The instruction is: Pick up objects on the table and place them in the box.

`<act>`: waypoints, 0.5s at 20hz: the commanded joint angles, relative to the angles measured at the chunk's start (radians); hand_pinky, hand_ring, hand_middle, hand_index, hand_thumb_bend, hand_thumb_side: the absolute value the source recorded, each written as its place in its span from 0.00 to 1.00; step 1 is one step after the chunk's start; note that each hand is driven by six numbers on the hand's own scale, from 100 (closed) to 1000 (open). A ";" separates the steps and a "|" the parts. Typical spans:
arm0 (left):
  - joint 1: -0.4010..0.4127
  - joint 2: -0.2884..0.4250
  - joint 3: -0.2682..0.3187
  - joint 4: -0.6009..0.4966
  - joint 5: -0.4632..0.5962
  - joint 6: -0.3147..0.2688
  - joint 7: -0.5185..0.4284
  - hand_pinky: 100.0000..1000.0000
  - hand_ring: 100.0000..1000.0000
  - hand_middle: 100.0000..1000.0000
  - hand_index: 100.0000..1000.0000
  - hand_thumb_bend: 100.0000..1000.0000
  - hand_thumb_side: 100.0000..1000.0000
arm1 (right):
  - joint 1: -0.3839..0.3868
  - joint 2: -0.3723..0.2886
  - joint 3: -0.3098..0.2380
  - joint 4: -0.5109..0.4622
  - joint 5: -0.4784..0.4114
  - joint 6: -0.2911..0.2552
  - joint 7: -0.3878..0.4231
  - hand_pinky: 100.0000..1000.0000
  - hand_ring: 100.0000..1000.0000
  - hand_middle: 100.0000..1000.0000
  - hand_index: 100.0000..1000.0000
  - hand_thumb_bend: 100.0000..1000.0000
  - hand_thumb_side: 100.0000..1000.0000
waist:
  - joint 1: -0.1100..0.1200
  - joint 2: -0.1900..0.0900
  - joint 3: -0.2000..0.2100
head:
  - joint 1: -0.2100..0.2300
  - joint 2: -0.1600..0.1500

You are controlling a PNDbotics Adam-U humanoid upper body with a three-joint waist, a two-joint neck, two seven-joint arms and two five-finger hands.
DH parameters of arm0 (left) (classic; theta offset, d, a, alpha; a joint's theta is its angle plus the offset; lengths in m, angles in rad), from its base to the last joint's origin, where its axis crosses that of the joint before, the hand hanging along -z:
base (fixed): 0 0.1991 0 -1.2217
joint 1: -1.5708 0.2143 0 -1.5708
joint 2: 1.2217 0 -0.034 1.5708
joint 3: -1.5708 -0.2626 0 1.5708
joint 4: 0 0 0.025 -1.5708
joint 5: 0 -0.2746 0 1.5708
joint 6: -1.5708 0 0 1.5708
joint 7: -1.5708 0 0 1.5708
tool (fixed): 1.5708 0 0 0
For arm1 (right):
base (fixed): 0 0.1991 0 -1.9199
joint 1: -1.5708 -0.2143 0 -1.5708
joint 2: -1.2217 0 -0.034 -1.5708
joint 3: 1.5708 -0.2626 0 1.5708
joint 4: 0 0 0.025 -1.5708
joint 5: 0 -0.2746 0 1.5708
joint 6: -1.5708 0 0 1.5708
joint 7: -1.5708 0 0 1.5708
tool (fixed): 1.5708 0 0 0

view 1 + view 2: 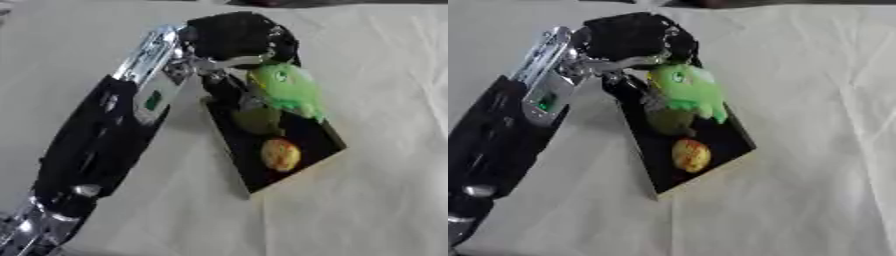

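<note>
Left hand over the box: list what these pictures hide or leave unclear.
- Left hand: its fingers are hidden behind the green toy, so the grip is unclear in both views.
- Box: far end covered by hand and toy.
- Olive item: partly under the toy, too blurred to identify.
- Right hand: in neither view.

Soft, even daylight on the cloth (376, 200); faint shadows, overall blur (edges smeared), no glare.
</note>
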 commanded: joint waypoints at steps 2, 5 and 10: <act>-0.006 -0.019 0.024 0.030 -0.027 0.003 -0.023 0.65 0.56 0.51 0.69 0.00 0.14 | -0.006 -0.014 -0.009 -0.014 -0.006 0.004 0.004 0.90 0.89 0.57 0.72 0.00 0.41 | -0.004 -0.021 -0.004 | 0.000 -0.001; 0.006 -0.039 0.034 0.052 -0.053 0.006 -0.031 0.66 0.57 0.52 0.71 0.00 0.16 | -0.004 -0.013 -0.011 -0.014 -0.005 0.006 0.005 0.90 0.89 0.57 0.72 0.00 0.41 | -0.003 -0.019 -0.003 | -0.001 0.000; 0.021 -0.066 0.037 0.057 -0.089 -0.011 -0.064 0.75 0.70 0.65 0.84 0.00 0.14 | -0.002 -0.011 -0.013 -0.014 -0.006 0.009 0.005 0.90 0.89 0.56 0.72 0.00 0.41 | -0.001 -0.019 -0.002 | -0.003 0.000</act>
